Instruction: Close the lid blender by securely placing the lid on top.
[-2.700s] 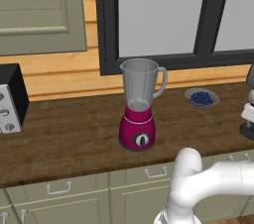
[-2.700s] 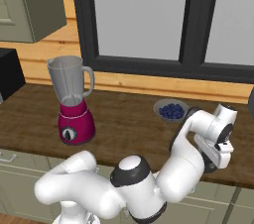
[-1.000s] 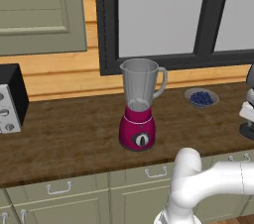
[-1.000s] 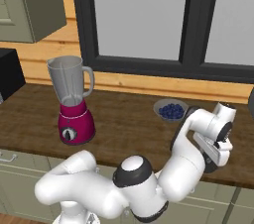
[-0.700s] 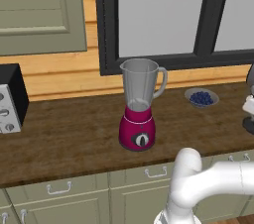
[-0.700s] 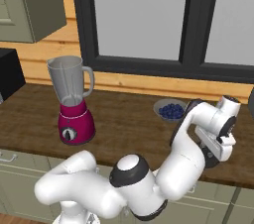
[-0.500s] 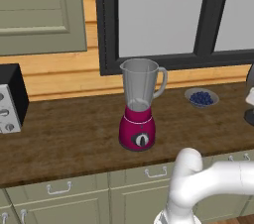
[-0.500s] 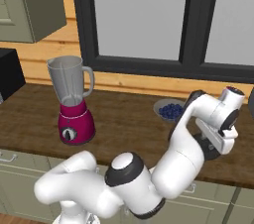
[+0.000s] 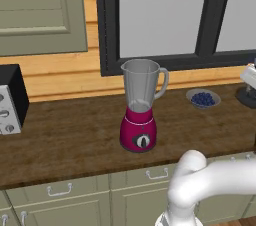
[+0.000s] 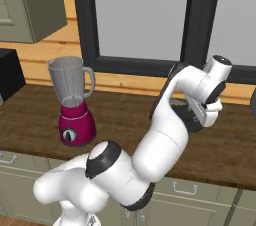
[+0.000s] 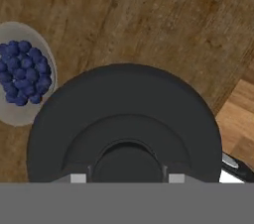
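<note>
At the far left of the wooden counter (image 9: pixel 75 135) stands a black-and-silver boxy appliance (image 9: pixel 11 99), under an olive wall cabinet (image 9: pixel 42 12); further right, about mid-counter, the blender (image 9: pixel 140 106) stands upright on its magenta base, its black dial facing the front edge, its clear grey jar open at the top with nothing on its mouth, handle turned to the right; behind it runs a dark-framed window (image 9: pixel 165 15) above pale wood panelling; right of the blender, well apart from it, a grey bowl of blueberries (image 9: pixel 203 99) sits near the back of the counter; at the right end the white arm reaches across the counter and the gripper (image 10: pixel 212 112) hangs above the surface, jaws drawn in on the lid (image 11: pixel 124 124); from the hand camera the black round disc lies right beneath the hand, clear of the wood below, with the berry bowl just beside its left edge; the fingertips themselves are hidden there, so the grip seems to be on the lid's raised centre.
</note>
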Robot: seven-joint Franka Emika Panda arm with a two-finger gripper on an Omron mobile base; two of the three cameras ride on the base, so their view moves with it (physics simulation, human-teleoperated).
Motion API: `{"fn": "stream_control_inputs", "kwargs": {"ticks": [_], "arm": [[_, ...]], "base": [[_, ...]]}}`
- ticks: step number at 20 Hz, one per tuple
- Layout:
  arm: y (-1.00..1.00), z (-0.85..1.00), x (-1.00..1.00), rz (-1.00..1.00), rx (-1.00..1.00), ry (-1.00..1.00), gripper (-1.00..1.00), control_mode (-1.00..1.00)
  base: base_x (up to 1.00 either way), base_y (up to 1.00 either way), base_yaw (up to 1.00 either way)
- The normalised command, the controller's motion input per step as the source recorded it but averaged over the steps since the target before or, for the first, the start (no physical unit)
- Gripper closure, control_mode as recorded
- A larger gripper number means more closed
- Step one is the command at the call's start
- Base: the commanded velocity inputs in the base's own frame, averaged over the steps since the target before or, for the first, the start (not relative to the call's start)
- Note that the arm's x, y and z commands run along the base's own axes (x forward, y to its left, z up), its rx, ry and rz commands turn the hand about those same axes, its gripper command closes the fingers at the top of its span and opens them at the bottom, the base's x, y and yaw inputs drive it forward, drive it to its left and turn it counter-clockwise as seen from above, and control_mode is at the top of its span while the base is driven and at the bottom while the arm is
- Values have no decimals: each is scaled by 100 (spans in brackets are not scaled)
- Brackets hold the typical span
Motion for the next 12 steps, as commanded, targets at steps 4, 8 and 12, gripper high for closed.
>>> {"fn": "stream_control_inputs", "kwargs": {"ticks": [4, 8, 12], "arm": [[100, 100, 55, -14, -8, -25, 100, -100], [100, 100, 65, -11, -9, -25, 100, -100], [100, 100, 84, -3, -6, -28, 100, -100]], "base": [[0, 0, 0], [0, 0, 0], [0, 0, 0]]}}
